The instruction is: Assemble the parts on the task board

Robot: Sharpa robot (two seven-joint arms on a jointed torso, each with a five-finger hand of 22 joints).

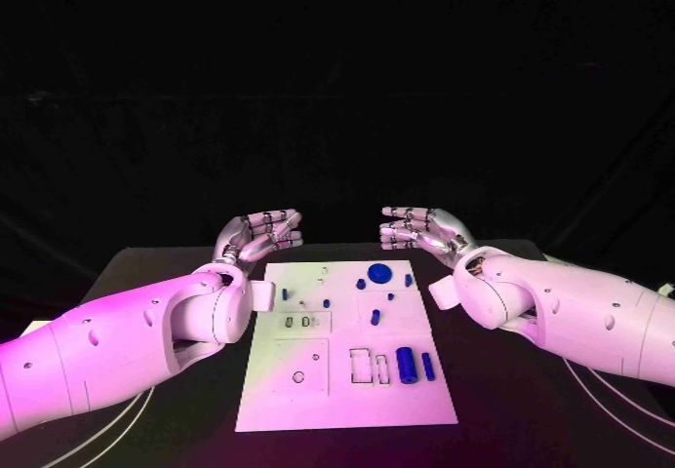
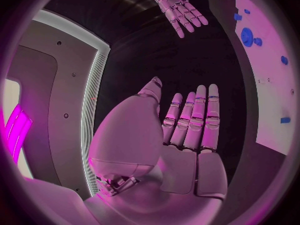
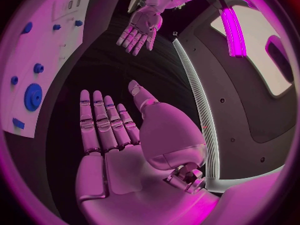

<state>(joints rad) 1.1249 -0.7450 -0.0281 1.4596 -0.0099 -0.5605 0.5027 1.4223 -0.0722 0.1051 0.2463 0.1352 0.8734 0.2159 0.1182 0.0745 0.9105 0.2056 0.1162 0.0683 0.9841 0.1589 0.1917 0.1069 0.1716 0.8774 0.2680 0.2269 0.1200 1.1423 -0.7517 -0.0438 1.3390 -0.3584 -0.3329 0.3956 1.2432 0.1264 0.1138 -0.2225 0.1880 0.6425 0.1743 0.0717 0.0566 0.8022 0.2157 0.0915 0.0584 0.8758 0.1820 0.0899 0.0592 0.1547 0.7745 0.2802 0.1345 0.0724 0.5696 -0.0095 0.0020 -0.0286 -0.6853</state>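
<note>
While hovering past the top edge of the task board [image 1: 347,390] at frame centre: left hand [image 1: 258,235] and right hand [image 1: 422,230], fingers straight, holding nothing.

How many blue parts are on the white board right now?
9. Far end: large disc, two small pieces flanking it. Left side: two small pieces. Middle: one peg and one small piece. Near end: thick cylinder, thin rod. The left arm may hide more.

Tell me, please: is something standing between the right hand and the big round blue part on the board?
Nothing visible does. The right hand is open beyond the task board's far edge, holding nothing, and the round blue part lies uncovered near that edge. Only bare table and board show between them.
</note>
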